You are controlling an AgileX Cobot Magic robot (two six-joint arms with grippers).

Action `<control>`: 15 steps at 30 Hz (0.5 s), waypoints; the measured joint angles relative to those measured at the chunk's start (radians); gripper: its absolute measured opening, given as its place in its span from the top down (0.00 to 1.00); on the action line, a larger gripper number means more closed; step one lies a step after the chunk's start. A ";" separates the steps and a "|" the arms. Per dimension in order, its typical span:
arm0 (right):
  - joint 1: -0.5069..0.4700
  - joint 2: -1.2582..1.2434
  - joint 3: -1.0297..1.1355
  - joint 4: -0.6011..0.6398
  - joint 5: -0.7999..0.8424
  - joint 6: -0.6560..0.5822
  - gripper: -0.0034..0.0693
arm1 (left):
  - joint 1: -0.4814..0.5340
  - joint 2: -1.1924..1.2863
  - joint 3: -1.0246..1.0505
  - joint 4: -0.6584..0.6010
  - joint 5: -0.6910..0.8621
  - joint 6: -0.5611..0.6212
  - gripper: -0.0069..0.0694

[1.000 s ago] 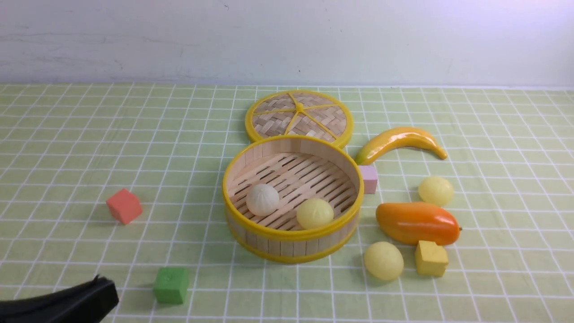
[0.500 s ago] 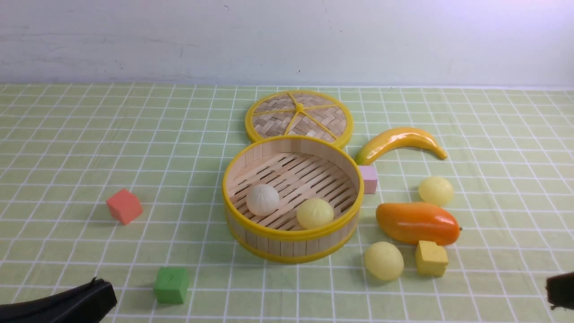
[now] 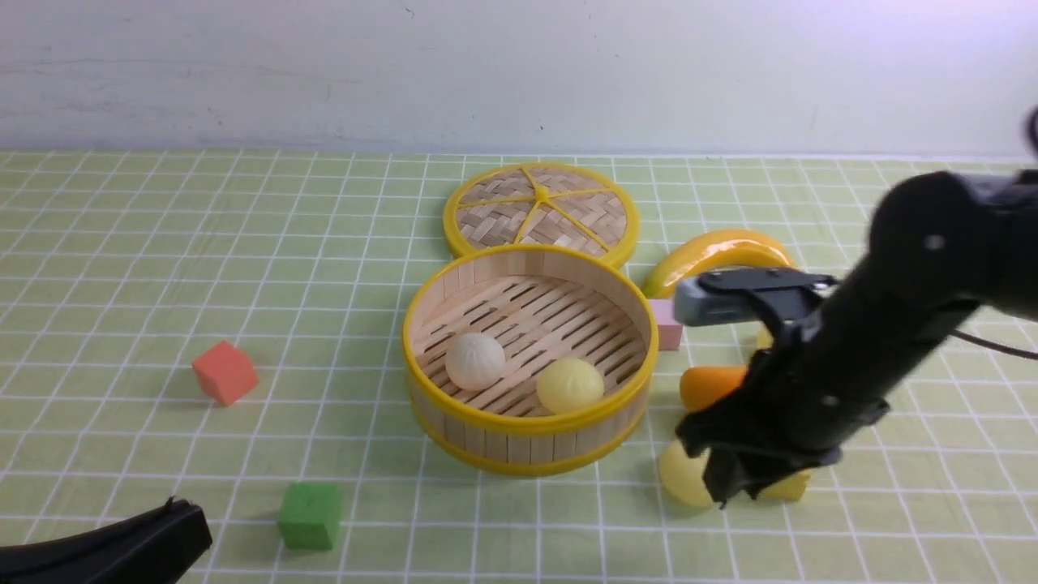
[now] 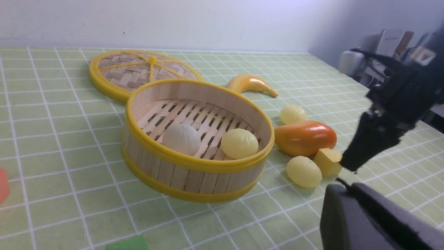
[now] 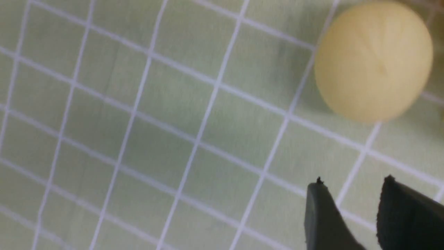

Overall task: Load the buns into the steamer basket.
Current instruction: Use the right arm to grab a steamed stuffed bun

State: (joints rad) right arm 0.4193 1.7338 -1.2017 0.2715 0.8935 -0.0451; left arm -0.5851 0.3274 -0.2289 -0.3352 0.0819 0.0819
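2 buns in steamer basket; right fingers parted near another bun.

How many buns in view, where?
4. Off-white bun and yellow bun inside the steamer basket; third bun on the cloth by the yellow cube; fourth bun beyond the mango.

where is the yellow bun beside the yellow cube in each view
front view: bun right of the steamer basket, partly behind the right gripper.
left wrist view: bun beside the yellow cube.
right wrist view: bun beyond the right gripper.
shared landmark: the right gripper.
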 joint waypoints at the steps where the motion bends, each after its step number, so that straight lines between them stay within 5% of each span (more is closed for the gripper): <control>1: 0.001 0.009 0.000 0.000 -0.002 0.003 0.62 | 0.000 0.000 0.000 0.000 0.000 0.000 0.93; 15: -0.001 0.134 -0.136 -0.079 -0.039 0.096 0.62 | 0.000 0.000 0.000 0.008 -0.002 0.000 0.93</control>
State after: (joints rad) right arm 0.4182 1.8681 -1.3380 0.1924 0.8542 0.0510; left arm -0.5851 0.3277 -0.2289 -0.3269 0.0798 0.0819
